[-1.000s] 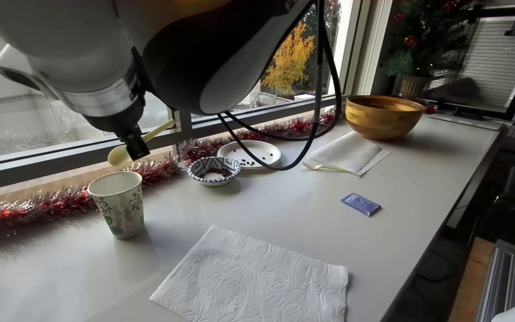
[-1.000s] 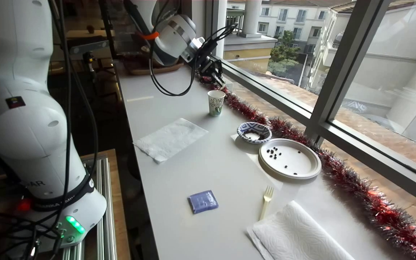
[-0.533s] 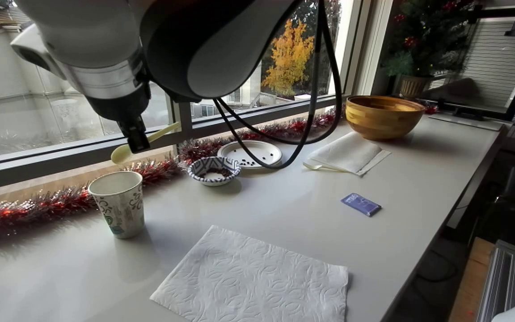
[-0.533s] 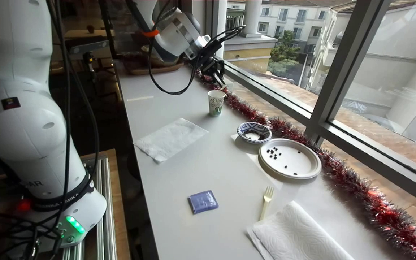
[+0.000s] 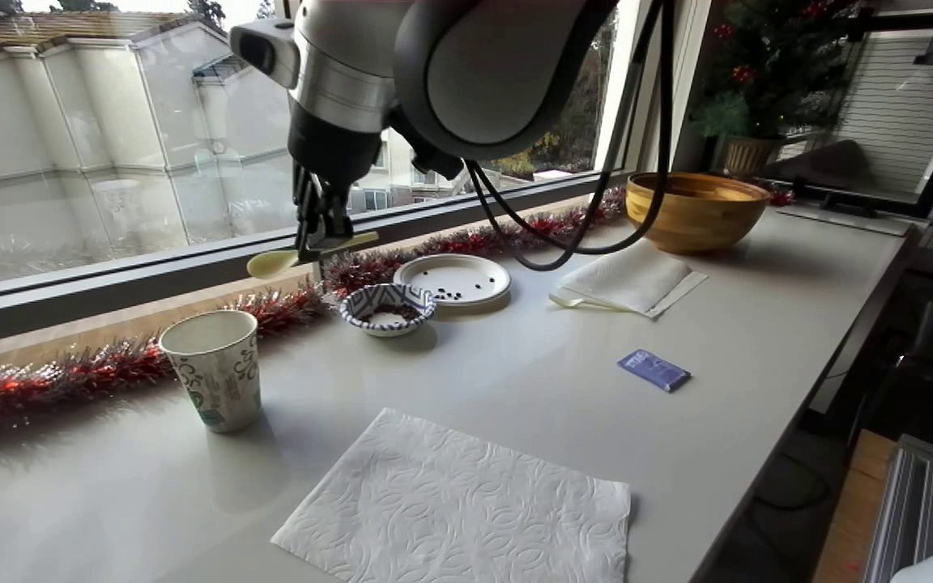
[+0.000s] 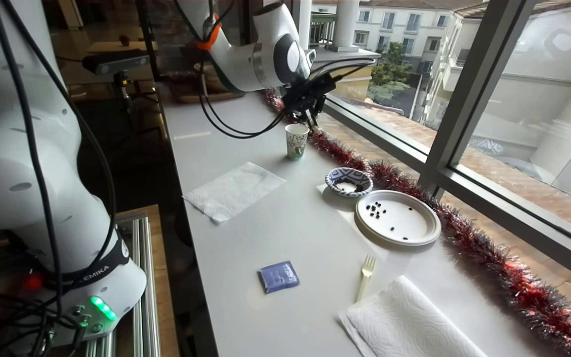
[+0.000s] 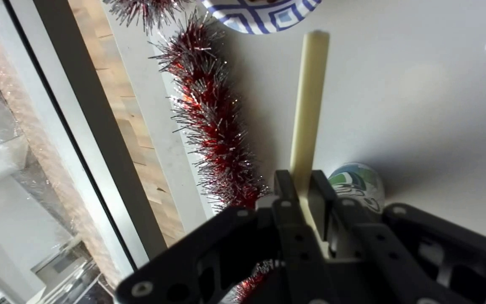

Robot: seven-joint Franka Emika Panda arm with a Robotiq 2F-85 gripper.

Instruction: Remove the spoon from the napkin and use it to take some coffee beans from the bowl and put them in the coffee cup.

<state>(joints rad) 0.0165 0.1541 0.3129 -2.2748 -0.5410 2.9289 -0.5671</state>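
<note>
By the window [image 5: 175, 170], along that edge of the tabletop [image 5: 515, 372], my arm [image 5: 491, 89] has just swung; the napkin [image 5: 466, 502] lies toward the opposite edge. My gripper [image 7: 303, 181] has drawn off from the cup [image 5: 219, 376], nearer the bowl [image 6: 349, 174], jaws pinching the spoon [image 7: 310, 93] aloft, I'd guess to put it down next.

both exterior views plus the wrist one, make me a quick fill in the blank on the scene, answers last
The tool grips the spoon by its ____.
In both exterior views, the paper cup stands ____, not tipped over.
The patterned bowl holding coffee beans is blue and ____.
More coffee beans lie on the flat round paper ____.

Missing words: handle; upright; white; plate.
</note>
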